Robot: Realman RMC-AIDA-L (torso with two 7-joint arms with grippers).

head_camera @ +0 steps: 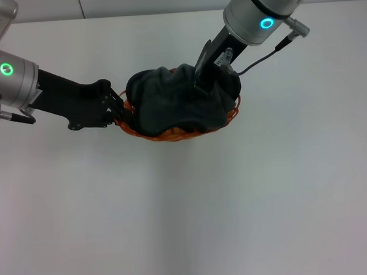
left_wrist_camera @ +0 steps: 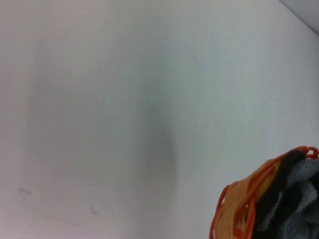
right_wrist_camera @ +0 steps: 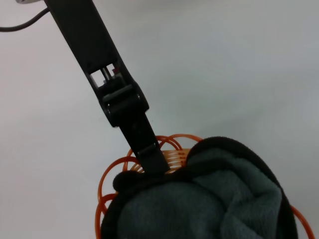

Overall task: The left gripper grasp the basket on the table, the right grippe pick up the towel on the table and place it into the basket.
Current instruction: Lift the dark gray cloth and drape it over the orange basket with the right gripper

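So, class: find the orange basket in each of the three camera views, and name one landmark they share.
Head view: basket upper centre, mostly under the towel.
Left wrist view: basket at the lower right corner.
Right wrist view: basket bottom centre, rim loops showing.
Shared landmark: the dark grey towel heaped inside it.

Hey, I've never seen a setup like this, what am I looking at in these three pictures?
It's a two-armed robot at a white table. One picture looks down from its head; the other two come from cameras on its wrists. The left pincer grips the rim of an orange wire basket. A dark grey towel lies bunched in the basket, spilling over its rim. The right pincer reaches down into the towel, its tips hidden in the folds, so whether it grips is unclear.
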